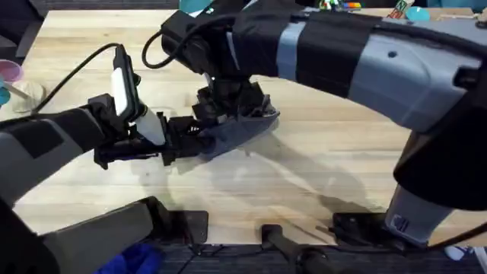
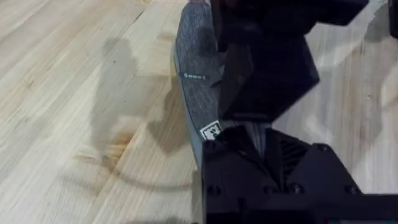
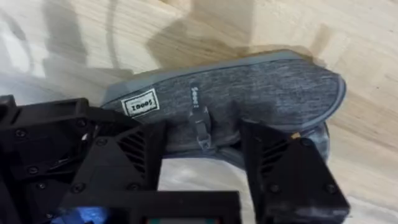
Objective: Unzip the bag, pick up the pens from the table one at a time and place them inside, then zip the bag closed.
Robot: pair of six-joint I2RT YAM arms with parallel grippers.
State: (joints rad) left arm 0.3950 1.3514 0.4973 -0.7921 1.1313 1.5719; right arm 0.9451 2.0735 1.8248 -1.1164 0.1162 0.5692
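The blue-grey bag (image 1: 242, 131) lies on the table (image 1: 342, 164) near its middle, zipper side up. My left gripper (image 1: 181, 138) is shut on the bag's left end, by the small white label (image 2: 213, 131). My right gripper (image 1: 221, 110) reaches across from the right and hangs over the bag. In the right wrist view its fingers (image 3: 140, 158) stand apart, with the zipper pull (image 3: 202, 129) in the gap between them. The bag (image 3: 261, 87) looks partly open. The pens are out of view.
A pink lid and a clear cup (image 1: 14, 80) sit at the table's left edge. Small colourful items (image 1: 415, 11) lie along the far edge. A blue cloth (image 1: 137, 259) shows below the front edge. Bare wood lies right of the bag.
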